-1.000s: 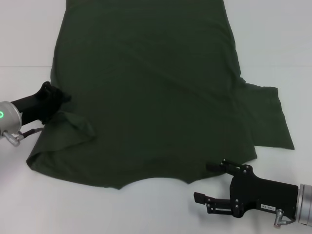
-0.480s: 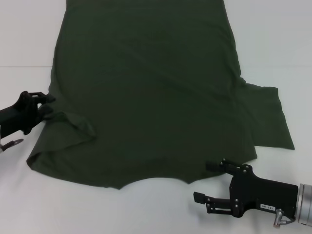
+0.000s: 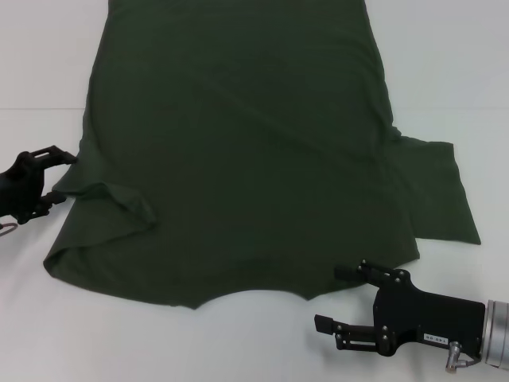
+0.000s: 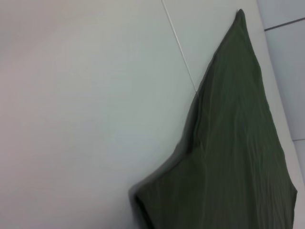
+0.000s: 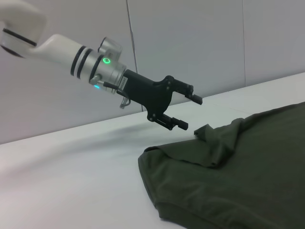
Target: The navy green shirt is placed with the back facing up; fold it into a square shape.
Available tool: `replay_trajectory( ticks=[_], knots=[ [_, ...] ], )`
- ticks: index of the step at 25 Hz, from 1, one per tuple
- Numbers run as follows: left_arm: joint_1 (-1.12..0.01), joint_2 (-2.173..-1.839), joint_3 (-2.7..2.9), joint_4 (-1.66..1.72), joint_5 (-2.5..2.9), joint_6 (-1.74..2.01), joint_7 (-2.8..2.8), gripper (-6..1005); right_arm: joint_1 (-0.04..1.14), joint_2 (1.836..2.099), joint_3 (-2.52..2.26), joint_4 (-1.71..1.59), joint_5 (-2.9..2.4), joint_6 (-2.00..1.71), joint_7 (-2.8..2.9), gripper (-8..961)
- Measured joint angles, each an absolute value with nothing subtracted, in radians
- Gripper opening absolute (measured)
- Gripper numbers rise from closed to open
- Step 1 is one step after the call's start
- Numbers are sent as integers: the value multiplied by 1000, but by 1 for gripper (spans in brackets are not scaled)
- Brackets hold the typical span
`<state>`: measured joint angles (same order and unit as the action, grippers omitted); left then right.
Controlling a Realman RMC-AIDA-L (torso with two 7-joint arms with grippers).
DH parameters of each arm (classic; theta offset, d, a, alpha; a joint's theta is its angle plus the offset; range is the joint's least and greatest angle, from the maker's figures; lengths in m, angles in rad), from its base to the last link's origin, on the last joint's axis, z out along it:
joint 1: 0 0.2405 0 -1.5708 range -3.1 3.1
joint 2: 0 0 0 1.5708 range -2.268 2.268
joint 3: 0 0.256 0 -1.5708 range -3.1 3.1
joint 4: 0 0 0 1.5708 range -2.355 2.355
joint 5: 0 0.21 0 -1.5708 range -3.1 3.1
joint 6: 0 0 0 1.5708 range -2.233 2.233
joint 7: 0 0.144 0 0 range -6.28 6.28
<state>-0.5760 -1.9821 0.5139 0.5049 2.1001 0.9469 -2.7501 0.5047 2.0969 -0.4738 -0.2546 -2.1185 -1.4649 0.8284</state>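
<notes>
The navy green shirt (image 3: 246,143) lies flat on the white table (image 3: 32,56), its neckline at the near edge. Its left sleeve (image 3: 119,205) is folded in over the body, while the right sleeve (image 3: 439,191) lies spread out. My left gripper (image 3: 64,177) is open and holds nothing, just off the shirt's left edge. The right wrist view shows the left gripper (image 5: 190,112) raised above the table beside the folded sleeve (image 5: 214,138). My right gripper (image 3: 331,297) is open and holds nothing, near the table's front edge, right of the neckline. In the left wrist view only the shirt (image 4: 238,157), table and wall appear.
Bare white table (image 3: 445,64) surrounds the shirt on the left, right and front. A seam line in the tabletop (image 3: 40,107) runs out from the shirt's left side. A pale wall (image 5: 190,38) stands behind the table.
My left gripper has drawn back to the left, off the shirt's edge, and now stands clear of the cloth. The folded sleeve stays where it lay. The right arm has not moved.
</notes>
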Motion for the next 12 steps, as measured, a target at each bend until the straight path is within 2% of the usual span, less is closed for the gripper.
replay_trajectory(
  ticks=[5,12],
  knots=[
    [-590,-1979,522,506,2124,953,-2789,850,505,2097,-474,-255,-2118,-1465,831,925],
    [-602,-1982,520,489,2124,936,-2793,894,504,2097,-476,-255,-2120,-1462,831,925]
  ],
)
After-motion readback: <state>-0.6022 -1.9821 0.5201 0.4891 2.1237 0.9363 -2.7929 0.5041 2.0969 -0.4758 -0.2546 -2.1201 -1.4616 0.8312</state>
